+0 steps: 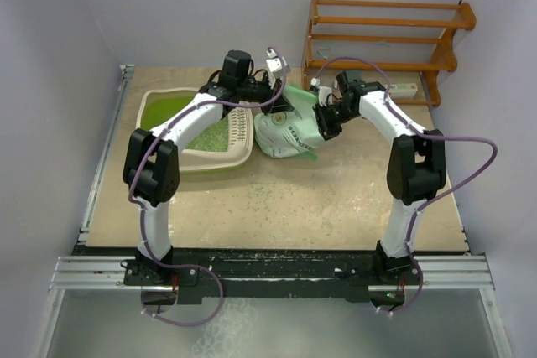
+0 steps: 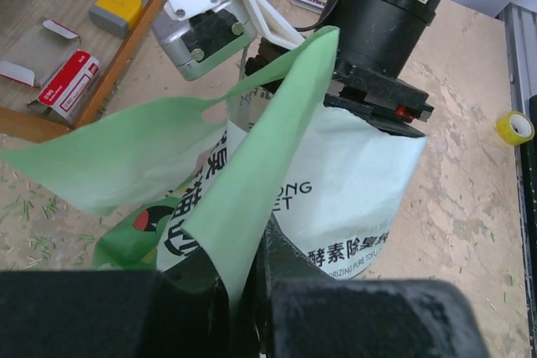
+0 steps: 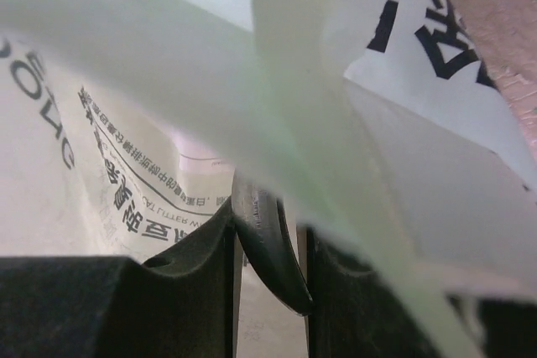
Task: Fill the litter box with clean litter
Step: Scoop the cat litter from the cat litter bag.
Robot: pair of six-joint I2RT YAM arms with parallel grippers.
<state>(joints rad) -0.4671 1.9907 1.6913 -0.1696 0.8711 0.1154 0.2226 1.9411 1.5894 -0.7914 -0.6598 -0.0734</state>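
The cream litter box (image 1: 243, 150) with its lime-green inside sits at the back left of the table. Green litter (image 1: 214, 136) lies in its right half. To the right of the box, a pale green printed bag (image 1: 289, 133) hangs tilted between both grippers. My left gripper (image 1: 281, 100) is shut on a green flap of the bag (image 2: 252, 199), pinched between the black fingers (image 2: 247, 266). My right gripper (image 1: 325, 127) grips the bag's other top edge. In the right wrist view its fingertips (image 3: 268, 215) stand partly apart with bag film (image 3: 336, 148) folded across them.
A wooden rack (image 1: 382, 31) stands at the back right, close behind the right arm. Its low shelf holds a red-and-white box (image 2: 67, 81) and a yellow object (image 2: 117, 7). A yellow tape roll (image 2: 513, 127) lies on the table. Stray pellets (image 2: 25, 207) dot the board.
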